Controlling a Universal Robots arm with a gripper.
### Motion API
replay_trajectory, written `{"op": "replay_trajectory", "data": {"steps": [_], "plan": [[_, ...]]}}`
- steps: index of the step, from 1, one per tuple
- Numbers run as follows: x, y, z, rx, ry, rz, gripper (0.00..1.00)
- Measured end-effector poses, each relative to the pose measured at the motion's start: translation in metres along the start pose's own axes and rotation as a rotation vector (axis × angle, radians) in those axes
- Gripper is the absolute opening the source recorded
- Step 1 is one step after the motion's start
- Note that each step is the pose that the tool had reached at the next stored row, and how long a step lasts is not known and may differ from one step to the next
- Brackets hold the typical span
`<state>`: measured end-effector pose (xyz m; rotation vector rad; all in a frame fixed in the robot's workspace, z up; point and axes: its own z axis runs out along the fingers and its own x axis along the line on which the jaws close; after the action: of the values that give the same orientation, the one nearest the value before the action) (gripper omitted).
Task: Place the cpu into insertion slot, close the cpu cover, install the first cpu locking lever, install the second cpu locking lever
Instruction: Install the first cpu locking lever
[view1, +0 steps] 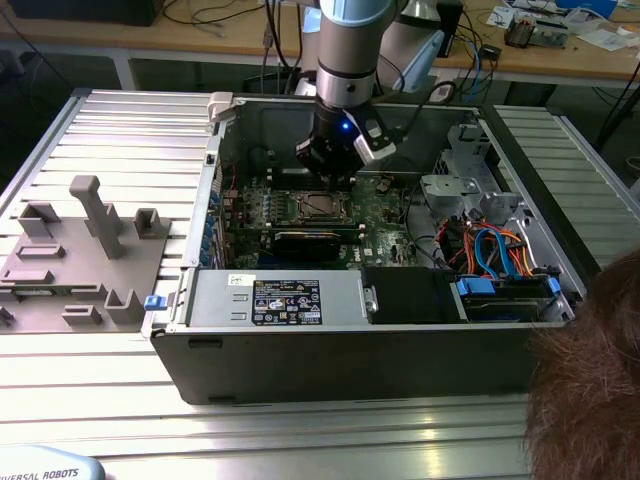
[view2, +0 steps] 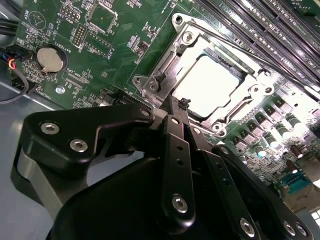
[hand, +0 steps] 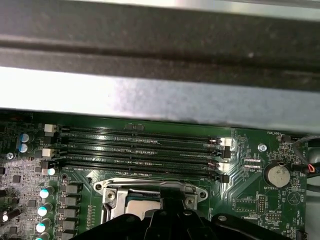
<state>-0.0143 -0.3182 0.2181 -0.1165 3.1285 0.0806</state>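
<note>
Ribbed metal benching (view1: 90, 380) carries your open computer case (view1: 330, 350), with the green motherboard (view1: 385, 215) on its floor. At the board's centre, the cpu (view2: 212, 85) already lies in the insertion slot (view2: 165, 75) with the cpu cover (view2: 235, 107) shut around it. Your gripper (view2: 182, 107), fingers pressed together, hovers at the socket's 12 o'clock edge; judging by this, you're on the locking levers, which need a precise hook and press.

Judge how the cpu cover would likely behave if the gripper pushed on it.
The cpu cover looks like thin sheet metal, so probably stiff yet springy. Lying flat around the cpu, it likely won't slide. Its shiny surface may be slippery for the gripper.
</note>
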Motion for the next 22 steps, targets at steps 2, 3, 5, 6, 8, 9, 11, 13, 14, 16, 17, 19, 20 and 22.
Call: {"op": "replay_trajectory", "data": {"steps": [2, 3, 5, 6, 8, 9, 11, 13, 14, 16, 17, 19, 20, 22], "plan": [[0.0, 0.0001, -0.0013, 0.0001, 0.0, 0.0, 0.11], [0.0, 0.0001, -0.002, 0.0001, 0.0, 0.0, 0.11], [-0.0001, 0.0002, -0.0032, 0.0001, -0.0001, 0.0, 0.11], [0.0, 0.0002, -0.0038, 0.0002, 0.0, 0.0, 0.11], [-0.0001, 0.0003, -0.0053, 0.0003, 0.0, 0.0, 0.11], [-0.0001, 0.0003, -0.0058, 0.0003, 0.0, 0.0, 0.11], [-0.0001, 0.0004, -0.0072, 0.0003, 0.0, 0.0, 0.11], [-0.0001, 0.0005, -0.0088, 0.0003, 0.0, 0.0, 0.11], [-0.0001, 0.0005, -0.0093, 0.0002, 0.0, 0.0, 0.11], [-0.0001, 0.0005, -0.0102, 0.0003, 0.0, 0.0, 0.11], [-0.0001, 0.0006, -0.0106, 0.0002, -0.0001, 0.0, 0.11], [-0.0001, 0.0006, -0.0119, 0.0003, 0.0, 0.0, 0.11], [-0.0001, 0.0006, -0.0123, 0.0003, 0.0, 0.0, 0.11], [-0.0001, 0.0006, -0.0128, 0.0004, 0.0, 0.0, 0.11]]}}
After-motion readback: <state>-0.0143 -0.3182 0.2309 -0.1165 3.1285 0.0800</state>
